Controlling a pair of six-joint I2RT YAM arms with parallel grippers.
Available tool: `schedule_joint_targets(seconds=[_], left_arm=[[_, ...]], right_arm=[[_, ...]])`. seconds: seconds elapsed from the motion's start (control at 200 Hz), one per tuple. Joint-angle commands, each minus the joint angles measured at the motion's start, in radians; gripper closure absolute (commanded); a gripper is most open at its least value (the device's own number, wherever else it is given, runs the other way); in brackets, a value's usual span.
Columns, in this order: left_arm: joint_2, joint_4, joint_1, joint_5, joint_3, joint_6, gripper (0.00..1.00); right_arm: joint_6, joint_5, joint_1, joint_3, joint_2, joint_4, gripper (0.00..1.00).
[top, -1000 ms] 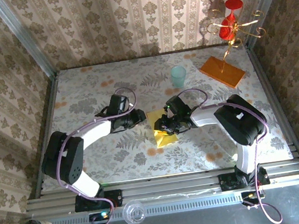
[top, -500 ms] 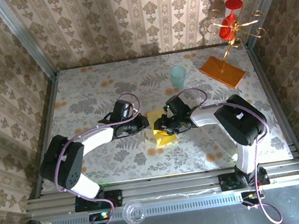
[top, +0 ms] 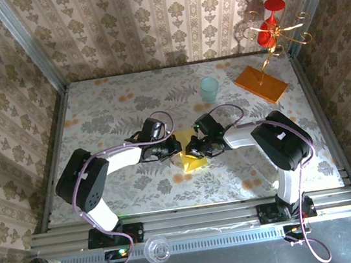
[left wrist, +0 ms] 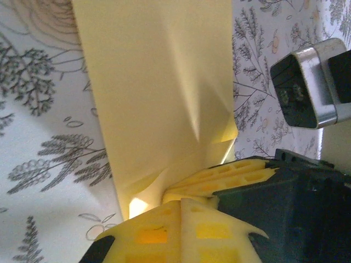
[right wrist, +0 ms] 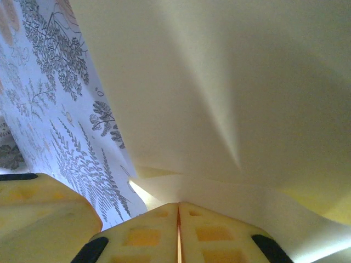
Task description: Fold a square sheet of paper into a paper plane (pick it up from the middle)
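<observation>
Left arm has swung in from the left over the last second. The left gripper (top: 173, 149) stood off from the paper (top: 193, 162) before and now sits at its left edge. The right gripper (top: 195, 149) has kept its place on the paper's right side.

The left jaws have closed in that time, the right ones nearly so. On the left wrist camera the yellow fingers (left wrist: 153, 233) are pressed together, with the paper's near edge drawn in between them and a crease running up from the pinch. On the right wrist camera the fingers (right wrist: 214, 233) are nearly closed, and the sheet rises in front of them in a shallow tent, off the table (top: 108, 115) near the fingertips.

The paper is near the middle of the table, nearer to me than the teal cup (top: 209, 89) and well apart from it.

My reading: I now have a hold with the left hand only, and a fold can be worked once the right has closed too. Risk once both hold: with the pinches this close together, pulling them apart could tear the sheet or skew the crease.
</observation>
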Motion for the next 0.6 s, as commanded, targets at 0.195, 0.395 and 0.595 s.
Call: schedule_joint_targets(seconds=[0.195, 0.395, 0.595], left_arm=[[0.063, -0.087, -0.019, -0.012, 0.073, 0.027, 1.00], [0.089, -0.105, -0.019, -0.032, 0.083, 0.030, 1.00], [0.128, -0.153, -0.023, -0.056, 0.103, 0.043, 1.00]], right_arm=[[0.004, 0.036, -0.001, -0.025, 0.044, -0.083, 0.93], [0.006, 0.036, 0.000, -0.027, 0.044, -0.078, 0.94], [0.013, 0.031, 0.000, -0.031, 0.044, -0.064, 0.94]])
